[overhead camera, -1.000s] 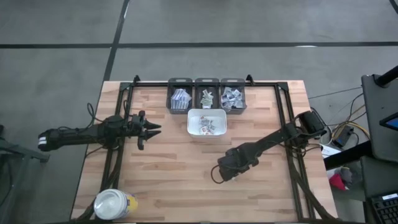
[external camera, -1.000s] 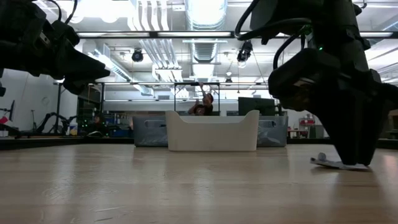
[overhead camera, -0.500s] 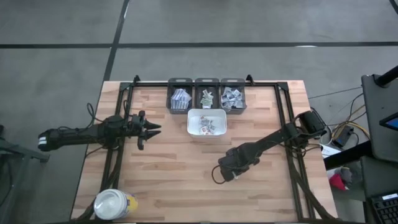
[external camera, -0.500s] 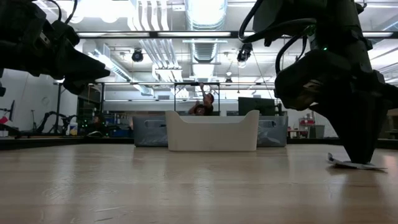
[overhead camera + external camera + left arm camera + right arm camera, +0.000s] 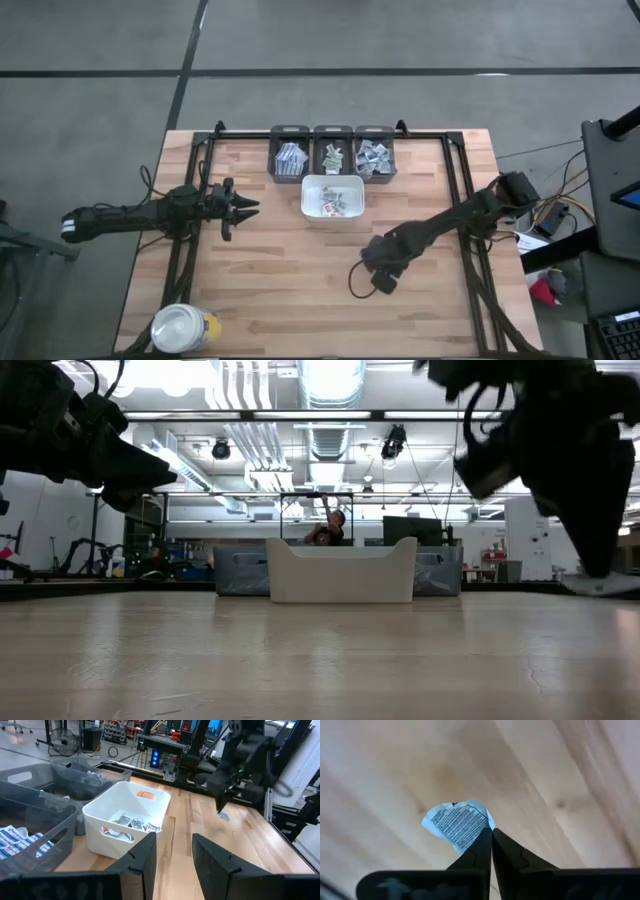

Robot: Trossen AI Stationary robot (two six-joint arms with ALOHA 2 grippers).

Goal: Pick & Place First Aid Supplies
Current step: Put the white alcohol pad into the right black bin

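My right gripper (image 5: 491, 836) is shut on one of the first aid supplies, a small white packet with grey print (image 5: 456, 823). It hovers over the wooden table right of centre (image 5: 385, 281), just above the board (image 5: 598, 586). More packets lie in the white tray (image 5: 305, 197) near the far middle. My left gripper (image 5: 252, 207) hangs open to the left of the tray, and its fingers (image 5: 150, 851) point toward the tray with nothing between them. My right gripper pinches the packet by one edge (image 5: 479, 831) between its two fingertips. The fingers come from above, pointing down. The packet sticks out sideways from the tips, about level, lifted clear of the table (image 5: 590, 588).
Three grey bins (image 5: 332, 153) with more packets stand in a row at the far edge behind the tray. A white-lidded yellow jar (image 5: 183, 328) sits at the near left corner. Black frame rails (image 5: 462, 200) run along the table's sides.
My right gripper has shut on the packet, which lay on the table. It dragged the packet a little toward the right edge, then lifted it clear of the board.
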